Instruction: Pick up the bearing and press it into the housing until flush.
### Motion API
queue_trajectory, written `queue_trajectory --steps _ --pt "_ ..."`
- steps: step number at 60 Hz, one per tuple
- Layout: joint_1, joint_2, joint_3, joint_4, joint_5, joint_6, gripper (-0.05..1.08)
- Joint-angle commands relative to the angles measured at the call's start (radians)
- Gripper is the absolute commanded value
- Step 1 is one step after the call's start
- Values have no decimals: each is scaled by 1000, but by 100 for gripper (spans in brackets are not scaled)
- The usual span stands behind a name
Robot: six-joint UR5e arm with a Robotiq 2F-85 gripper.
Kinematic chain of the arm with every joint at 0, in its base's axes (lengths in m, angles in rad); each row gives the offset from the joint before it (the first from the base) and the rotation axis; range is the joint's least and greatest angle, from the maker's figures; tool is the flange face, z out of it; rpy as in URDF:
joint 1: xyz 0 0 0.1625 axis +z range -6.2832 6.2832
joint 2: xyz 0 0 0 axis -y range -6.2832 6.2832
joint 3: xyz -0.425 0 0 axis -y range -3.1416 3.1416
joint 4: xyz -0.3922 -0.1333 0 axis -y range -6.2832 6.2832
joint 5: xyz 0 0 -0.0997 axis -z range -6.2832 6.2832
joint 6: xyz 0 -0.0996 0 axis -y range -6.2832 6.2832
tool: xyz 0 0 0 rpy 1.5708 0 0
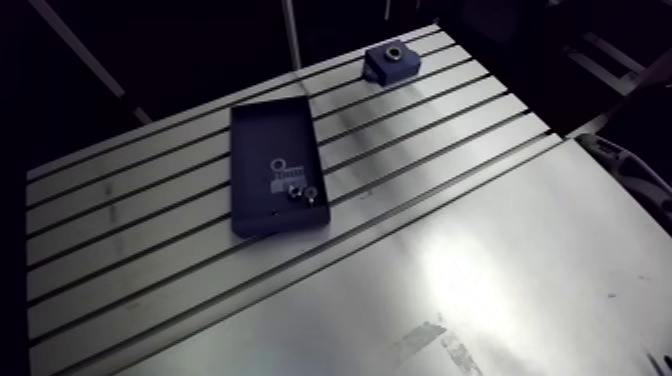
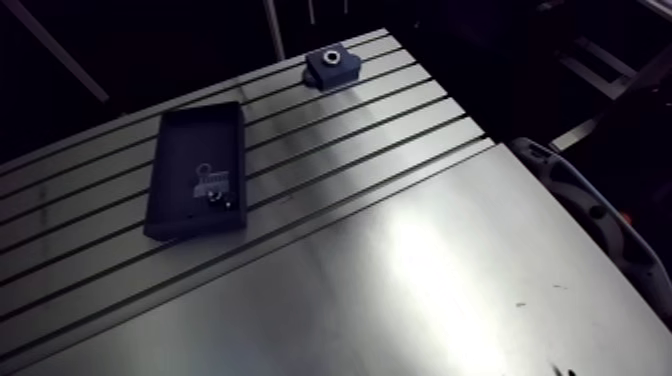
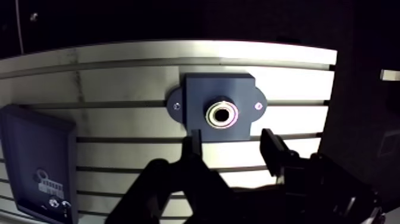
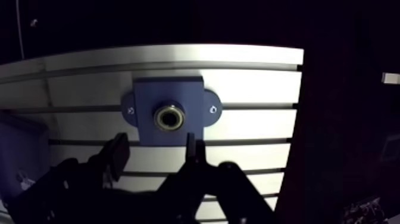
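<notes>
A blue housing with two screw ears sits on the slotted table near its far edge; it also shows small in the arm view as the housing. A metal bearing ring sits in its round bore. In the wrist view my gripper hangs above the table just short of the housing, its two dark fingers apart with only bare table between them. The gripper does not show in the arm view.
A dark blue tray lies on the table to one side of the housing, with a small ring and small metal parts inside. A smooth metal plate covers the table's near part.
</notes>
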Motion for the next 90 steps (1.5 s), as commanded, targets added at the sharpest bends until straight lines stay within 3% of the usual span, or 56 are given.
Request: queue_trajectory --steps 1,19,23,27,90 --pt "2 15 -8 12 4 5 107" --pt "0 35 -13 36 -8 20 107" --pt "0 35 -7 37 -22 22 107" --pt "0 37 -6 36 -24 22 107" --pt "2 87 -12 -3 -26 23 107"
